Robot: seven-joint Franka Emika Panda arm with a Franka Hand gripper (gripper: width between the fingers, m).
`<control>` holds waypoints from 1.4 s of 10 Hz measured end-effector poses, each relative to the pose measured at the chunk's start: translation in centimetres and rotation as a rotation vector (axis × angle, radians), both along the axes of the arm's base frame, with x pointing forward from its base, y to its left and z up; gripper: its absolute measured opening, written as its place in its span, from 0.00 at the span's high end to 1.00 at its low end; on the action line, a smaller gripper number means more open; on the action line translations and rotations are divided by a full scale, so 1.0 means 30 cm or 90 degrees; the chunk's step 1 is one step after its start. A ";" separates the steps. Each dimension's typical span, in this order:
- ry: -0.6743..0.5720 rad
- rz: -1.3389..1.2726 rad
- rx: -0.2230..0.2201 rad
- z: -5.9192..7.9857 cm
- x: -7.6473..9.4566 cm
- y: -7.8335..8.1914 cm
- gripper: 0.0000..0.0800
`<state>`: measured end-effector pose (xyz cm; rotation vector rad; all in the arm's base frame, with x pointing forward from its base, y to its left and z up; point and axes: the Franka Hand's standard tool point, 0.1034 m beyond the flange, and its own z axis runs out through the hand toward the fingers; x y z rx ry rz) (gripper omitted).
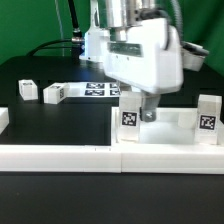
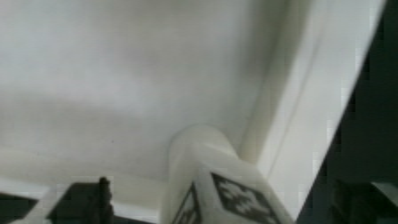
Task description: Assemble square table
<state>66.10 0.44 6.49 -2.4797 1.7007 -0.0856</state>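
- My hand [image 1: 145,112] hangs low over the square table top [image 1: 172,128]. The top lies on the black bench [image 1: 40,125] toward the exterior view's right, just behind the long white rail [image 1: 60,155].
- The first leg [image 1: 130,112] stands upright at the top's corner on the exterior view's left, tag facing the camera, with the hand right beside it.
- In the wrist view this leg [image 2: 222,190] sits between the fingers. The one dark finger [image 2: 86,200] I can see clearly stands off it with a gap, so the hand is open and grips nothing.
- The second leg [image 1: 207,118] stands upright at the top's other end.
- Two loose leg blocks [image 1: 27,90] [image 1: 53,94] lie on the bench at the exterior view's left, near the marker board [image 1: 97,90].
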 end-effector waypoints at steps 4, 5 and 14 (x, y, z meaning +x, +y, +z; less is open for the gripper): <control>-0.011 0.248 -0.031 0.032 -0.009 -0.012 0.19; -0.013 0.330 -0.047 0.035 -0.006 -0.019 0.19; -0.009 0.356 -0.074 0.057 0.027 -0.041 0.63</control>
